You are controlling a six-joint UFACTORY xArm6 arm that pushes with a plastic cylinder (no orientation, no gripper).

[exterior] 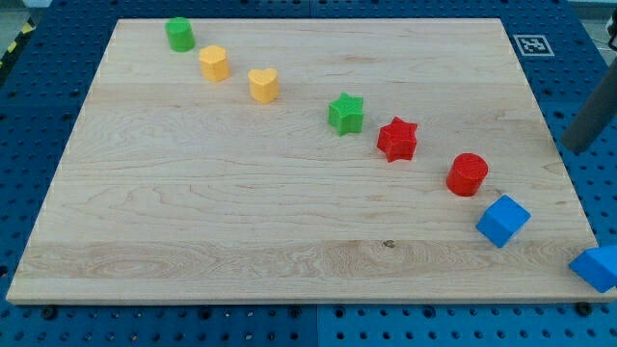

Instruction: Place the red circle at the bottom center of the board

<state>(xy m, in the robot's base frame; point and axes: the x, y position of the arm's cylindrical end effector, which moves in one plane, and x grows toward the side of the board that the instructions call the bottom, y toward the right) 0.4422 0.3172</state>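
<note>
Red circle (468,174) is seen at the board's (193,212) right side, a blue cube (502,221) just beside it at 5 o'clock. My tip (576,149), jawless, is seen off-board at the circle's 2 o'clock. No push is begun; a shove toward 8 o'clock is needed.

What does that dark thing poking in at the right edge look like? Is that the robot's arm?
Yes, that is my rod: a plain, straight, dark grey bar with a smooth matte surface. No hand, cables or markings show on it. Its upper part runs out of the view, and my tip is just the rod's blunt lower end.
</note>
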